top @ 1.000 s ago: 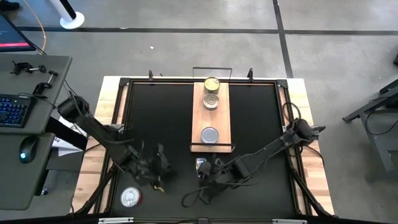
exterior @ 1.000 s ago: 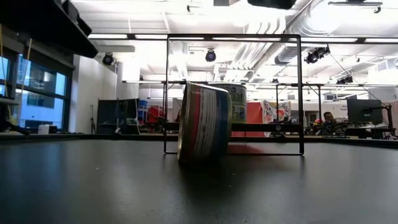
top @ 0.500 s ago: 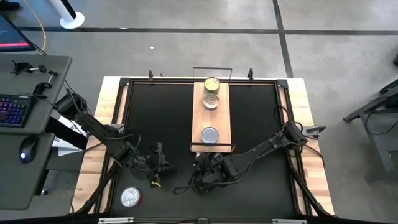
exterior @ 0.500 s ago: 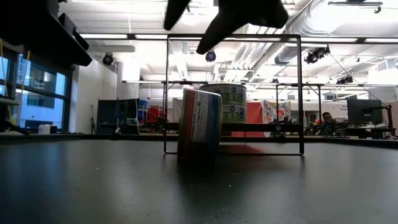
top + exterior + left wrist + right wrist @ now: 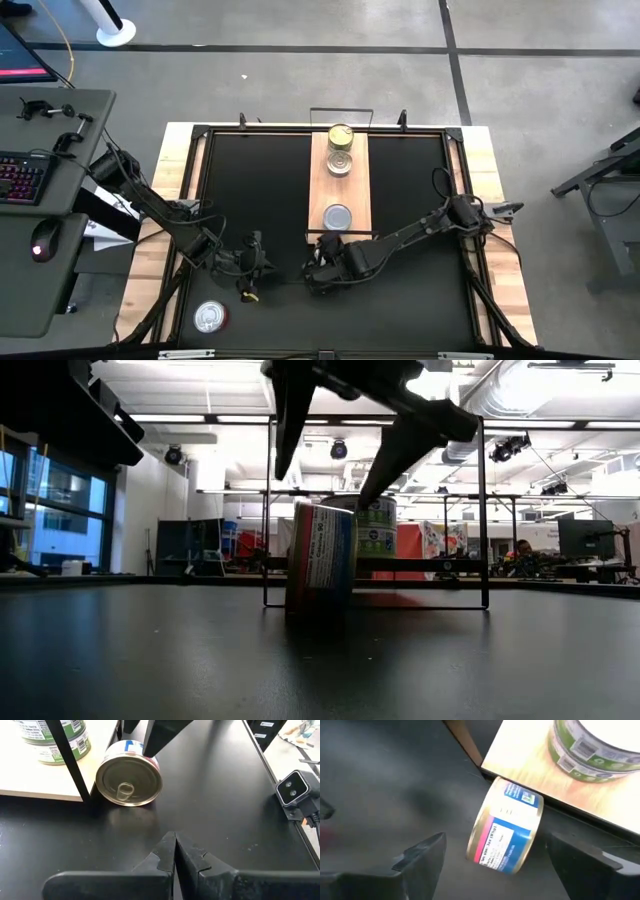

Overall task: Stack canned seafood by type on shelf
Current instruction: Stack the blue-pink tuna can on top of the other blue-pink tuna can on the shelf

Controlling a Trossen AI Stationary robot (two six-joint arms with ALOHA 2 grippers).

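Observation:
A tin point(image 5: 322, 560) with a blue, white and red label stands on its rim on the black tabletop, just off the shelf's point(image 5: 340, 188) near end; its gold lid point(image 5: 129, 780) faces my left gripper. My right gripper point(image 5: 325, 485) hangs open over it, one finger point(image 5: 422, 854) on each side, apart from it. My left gripper point(image 5: 175, 842) is shut and empty, low over the table to the tin's left. On the shelf a stack of two green-labelled tins point(image 5: 600, 745) sits near the near end. A gold-lidded tin point(image 5: 341, 134) and a silver one point(image 5: 340, 162) sit at the far end.
Another tin point(image 5: 209, 318) lies flat at the table's near left corner. A black wire rail point(image 5: 270, 510) rises at the shelf's near end, right behind the upright tin. Bare black tabletop lies on both sides of the shelf.
My right gripper has moved toward the far edge and a little left, come down over the upright tin and opened wide. The tin has turned slightly on its rim but stays where it stood.

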